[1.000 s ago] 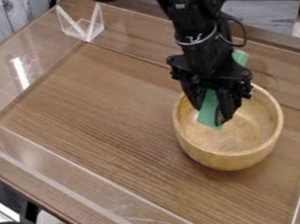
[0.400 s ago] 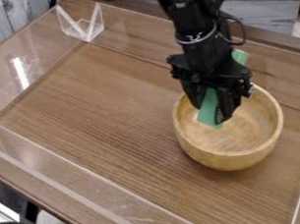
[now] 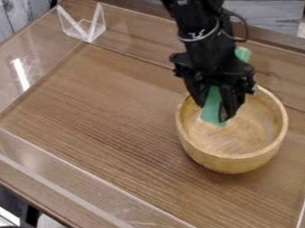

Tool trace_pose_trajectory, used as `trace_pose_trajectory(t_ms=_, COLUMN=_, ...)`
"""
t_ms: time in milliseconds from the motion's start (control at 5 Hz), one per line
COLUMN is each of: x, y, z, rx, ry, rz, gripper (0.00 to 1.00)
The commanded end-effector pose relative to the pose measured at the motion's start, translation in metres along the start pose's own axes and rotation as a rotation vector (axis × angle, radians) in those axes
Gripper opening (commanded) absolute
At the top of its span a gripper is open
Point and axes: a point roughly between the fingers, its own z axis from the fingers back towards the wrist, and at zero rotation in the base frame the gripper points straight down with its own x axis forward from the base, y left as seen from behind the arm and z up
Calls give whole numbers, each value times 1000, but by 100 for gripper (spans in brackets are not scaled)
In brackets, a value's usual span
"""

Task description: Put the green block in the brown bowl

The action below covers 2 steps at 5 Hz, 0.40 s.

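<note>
The brown bowl (image 3: 235,145) sits on the wooden table toward the right, round and light-brown with thick walls. My black gripper (image 3: 219,108) hangs straight down over the back, left-of-centre part of its opening, shut on the green block (image 3: 222,106). The block stands nearly upright between the fingers, with its lower end inside the bowl's opening just above the bowl's floor. A small bit of green (image 3: 244,55) also shows behind the gripper's upper right side.
A clear acrylic wall (image 3: 38,146) runs around the wooden table (image 3: 100,100). A clear triangular stand (image 3: 81,24) sits at the back left. The arm (image 3: 194,12) comes down from the top centre.
The gripper and the green block have lifted very slightly; otherwise the scene is the same.
</note>
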Motion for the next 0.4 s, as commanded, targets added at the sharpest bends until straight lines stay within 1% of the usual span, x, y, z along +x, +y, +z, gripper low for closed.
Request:
trace_pose_trajectory(t_ms=0, x=16, y=-4, z=12, rx=-2, ry=-57, rz=-14, gripper=0)
trace_pose_trajectory(t_ms=200, x=17, y=-5, z=11, rx=-6, ry=-57, rz=-17, gripper=0)
